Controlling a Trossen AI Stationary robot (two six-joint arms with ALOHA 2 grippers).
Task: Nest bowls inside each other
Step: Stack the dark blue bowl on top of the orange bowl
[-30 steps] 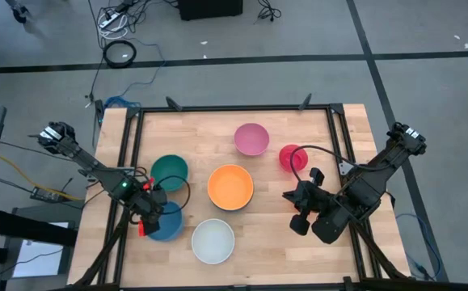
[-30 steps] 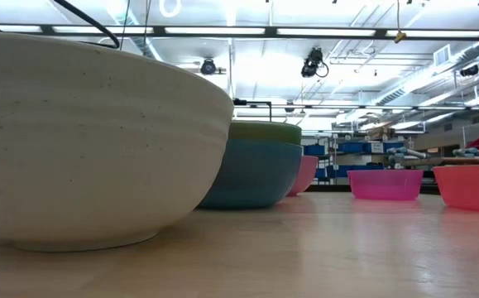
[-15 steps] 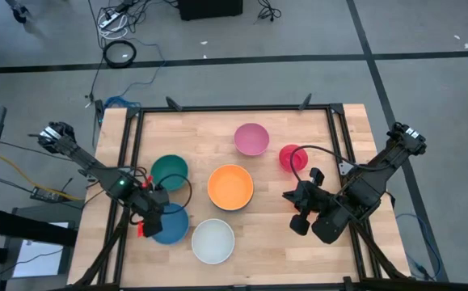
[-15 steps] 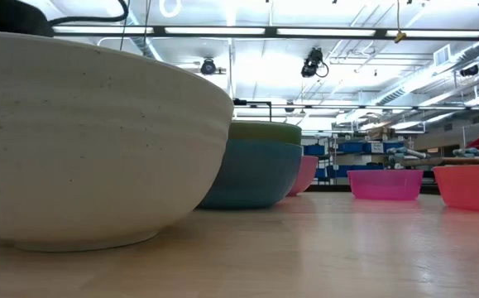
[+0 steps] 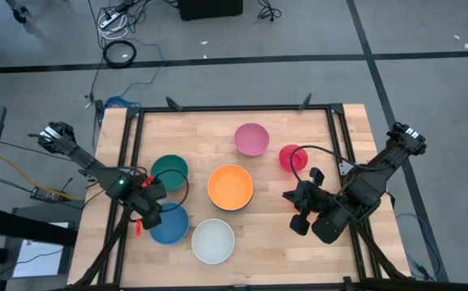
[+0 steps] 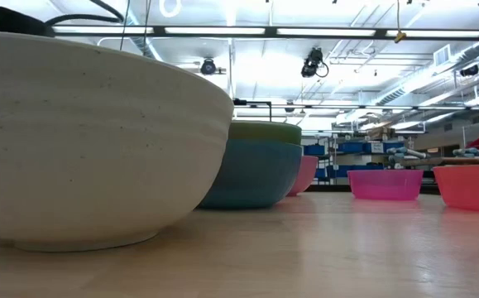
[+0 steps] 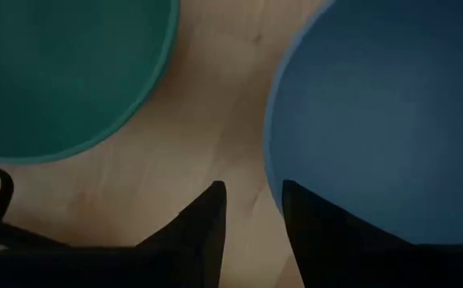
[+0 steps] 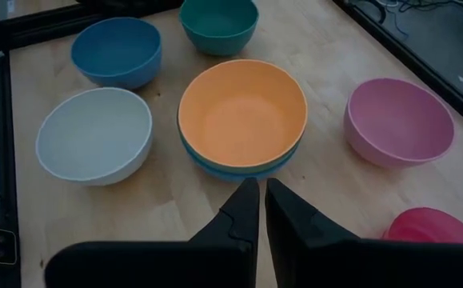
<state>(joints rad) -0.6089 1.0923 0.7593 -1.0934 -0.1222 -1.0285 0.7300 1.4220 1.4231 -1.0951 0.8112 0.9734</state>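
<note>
On the worktop (image 5: 274, 234), the orange bowl (image 8: 242, 114) already sits nested in a blue one; white (image 8: 95, 134), pink (image 8: 399, 122), blue (image 7: 383, 112), teal (image 7: 63, 72) and red (image 5: 292, 157) bowls remain separate. The left hand (image 7: 251, 210) straddles the blue bowl's rim, unclenched; the right hand (image 8: 255, 200) waits clenched, empty.

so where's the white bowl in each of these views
High view: white bowl near the table's front edge, between the blue bowl and the orange bowl.
Low view: it fills the left foreground.
Left wrist view: not in it.
Right wrist view: at the left, beside the orange bowl.
Shared landmark: the blue bowl, its neighbour in the high and right wrist views.
</note>
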